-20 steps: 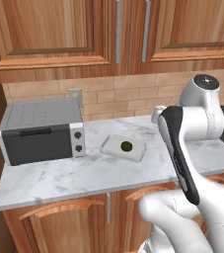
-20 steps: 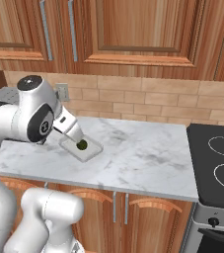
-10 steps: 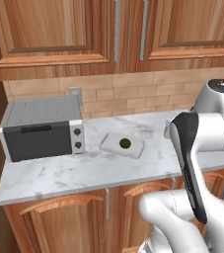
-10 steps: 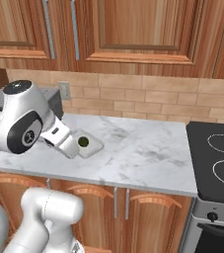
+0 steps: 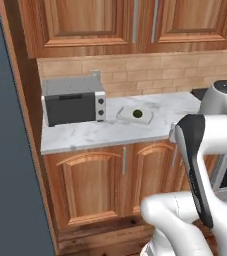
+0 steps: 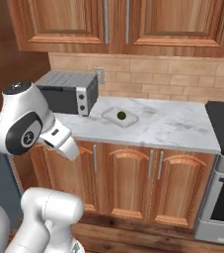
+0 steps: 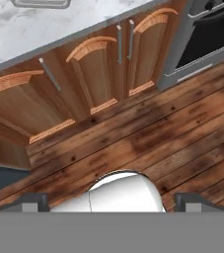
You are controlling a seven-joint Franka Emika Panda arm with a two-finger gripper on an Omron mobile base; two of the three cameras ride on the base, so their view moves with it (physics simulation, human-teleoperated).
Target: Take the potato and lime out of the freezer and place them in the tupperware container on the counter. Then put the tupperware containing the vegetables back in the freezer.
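The tupperware container point(image 5: 135, 115) point(image 6: 120, 117) lies on the counter point(image 5: 85, 133) point(image 6: 172, 124), just right of a grey toaster oven. The lime point(image 5: 138, 113) point(image 6: 122, 115) rests inside it as a small dark green ball. The potato is out of view. A dark grey-blue side of the freezer point(image 5: 5, 150) fills the left edge of the left base view. My gripper point(image 7: 112, 201) is open and empty, pulled well back from the counter and aimed down at the wooden floor. A corner of the container point(image 7: 39, 3) peeks in at the top of the hand view.
The toaster oven point(image 5: 74, 100) point(image 6: 68, 91) stands at the counter's left end. A stove and oven point(image 6: 222, 163) point(image 7: 207, 34) sit to the right. Brown cabinet doors point(image 5: 105, 175) point(image 7: 93, 69) run under the counter, wall cabinets hang above it, and wooden floor point(image 7: 148, 143) lies in front.
The base has backed away from the counter, so both base views now take in the cabinet fronts and the freezer's side. The arm has swung off the container; the lime stays in it.
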